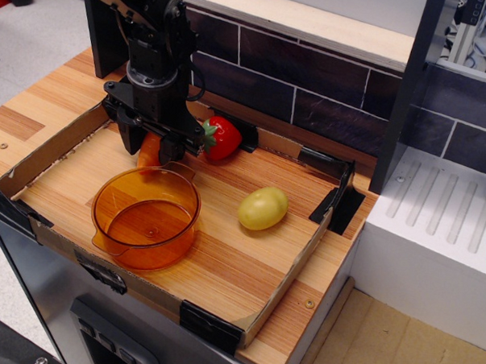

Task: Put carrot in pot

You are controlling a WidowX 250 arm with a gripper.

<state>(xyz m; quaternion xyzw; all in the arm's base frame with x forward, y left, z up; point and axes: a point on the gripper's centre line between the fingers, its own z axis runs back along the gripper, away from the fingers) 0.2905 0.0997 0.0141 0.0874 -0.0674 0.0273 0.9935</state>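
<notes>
A black tool (151,152) is gripping the orange carrot (150,155) between its fingers, holding it just behind the amber pot (145,216) sitting on the wooden worktop (240,254), beside a strawberry (221,138).

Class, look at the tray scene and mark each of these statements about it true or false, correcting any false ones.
1. The pot holds the carrot. False: the pot is empty; the carrot is between the jaws of the gripper, behind the pot.
2. The strawberry lies near the tray's back wall. True.
3. The yellow-green fruit touches the pot. False: bare wood separates them.
4. The jaws are closed on the carrot. True.
5. The strawberry sits inside the pot. False: it is behind the pot, on the tray.
</notes>
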